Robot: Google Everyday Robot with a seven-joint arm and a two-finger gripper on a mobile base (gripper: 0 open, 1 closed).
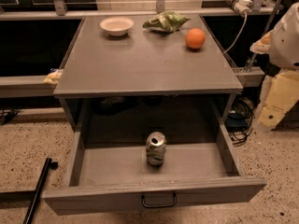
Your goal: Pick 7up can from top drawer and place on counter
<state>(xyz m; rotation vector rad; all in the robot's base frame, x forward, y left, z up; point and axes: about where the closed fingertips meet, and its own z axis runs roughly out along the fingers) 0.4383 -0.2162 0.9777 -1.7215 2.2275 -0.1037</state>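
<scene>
The 7up can [155, 148] stands upright in the open top drawer [105, 166], mid-floor, below the front edge of the worktop [140, 66]. The pick is judged not yet begun. The gripper is seen only in part, its pale fingers at the right edge, and it is fully open. A descent into the drawer is called for next, kept clear of the front edge. The orange [195, 38] and bowl [117, 25] are left along the back edge.

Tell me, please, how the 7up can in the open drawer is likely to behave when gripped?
The 7up can looks dented, so probably thin-walled and easily crushed. Standing upright on the top drawer floor, it may tip and roll if nudged. The gripper hangs at the right edge, away from it.
</scene>
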